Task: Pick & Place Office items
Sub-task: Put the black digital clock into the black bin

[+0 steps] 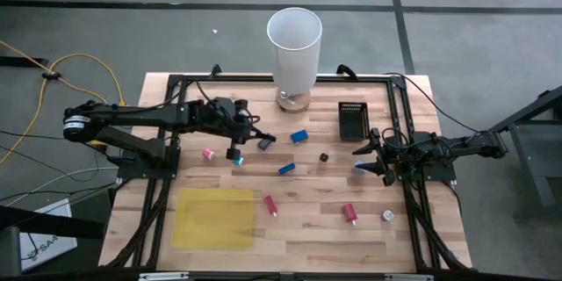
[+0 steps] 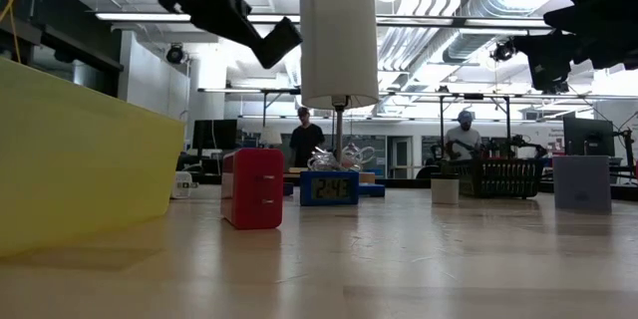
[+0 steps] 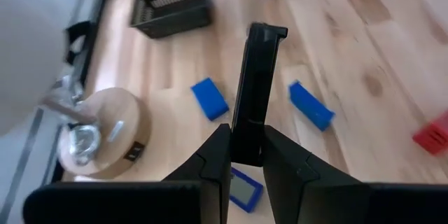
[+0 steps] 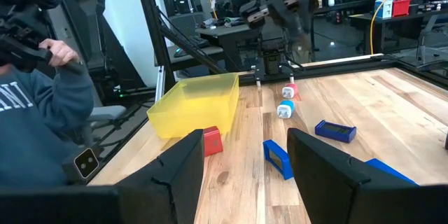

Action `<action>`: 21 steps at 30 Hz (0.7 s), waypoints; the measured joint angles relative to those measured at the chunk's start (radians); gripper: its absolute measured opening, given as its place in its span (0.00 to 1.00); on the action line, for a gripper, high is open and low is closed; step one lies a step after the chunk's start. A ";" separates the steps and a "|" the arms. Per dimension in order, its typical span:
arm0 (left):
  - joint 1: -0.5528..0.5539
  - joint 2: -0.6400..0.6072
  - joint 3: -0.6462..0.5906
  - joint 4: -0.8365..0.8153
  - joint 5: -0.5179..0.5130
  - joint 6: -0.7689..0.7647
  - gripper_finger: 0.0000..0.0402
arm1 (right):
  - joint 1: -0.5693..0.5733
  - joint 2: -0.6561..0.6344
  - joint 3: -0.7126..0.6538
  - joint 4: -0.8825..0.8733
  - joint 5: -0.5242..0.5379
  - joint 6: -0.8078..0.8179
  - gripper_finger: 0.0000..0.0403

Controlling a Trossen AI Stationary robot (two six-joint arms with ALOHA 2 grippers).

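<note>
My left gripper (image 3: 247, 147) hangs over the table's far middle (image 1: 253, 138), shut on a slim black bar (image 3: 257, 77). High in the low view, the bar (image 2: 275, 44) slants down from the fingers. Below it lie a small blue clock (image 3: 245, 189) and two blue blocks (image 3: 210, 99) (image 3: 311, 105). Pink (image 1: 209, 153) and teal (image 1: 238, 160) pieces, two red pieces (image 1: 270, 204) (image 1: 349, 213), a small dark piece (image 1: 323, 156) and a whitish round one (image 1: 386, 216) rest flat on the wood. My right gripper (image 1: 364, 156) waits open at the right, holding nothing. My left gripper pinches the black bar's near end (image 3: 246, 136) between its two fingers. The bar runs on forward along the fingers and past their tips. The fingers slant down toward the table's right side. The bar is lifted clear, high above the table.
A tall white cylinder (image 1: 294, 44) on a round wooden base (image 3: 98, 136) stands at the far middle, close to my left gripper. A black tray (image 1: 353, 119) lies right of it. A yellow bin (image 1: 213, 219) sits near the front left. A person (image 4: 42, 91) shows beyond the table.
</note>
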 joint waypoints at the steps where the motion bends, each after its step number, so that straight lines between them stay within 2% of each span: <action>1: -0.002 0.000 0.000 0.010 -0.013 -0.012 0.14 | 0.000 0.000 0.000 0.000 0.000 0.000 0.47; 12: -0.096 0.048 0.002 0.152 -0.230 -0.120 0.14 | 0.000 0.000 0.000 0.000 0.000 0.000 0.47; 21: -0.155 0.153 0.000 0.315 -0.330 -0.197 0.14 | 0.000 0.011 0.000 0.000 0.002 0.000 0.47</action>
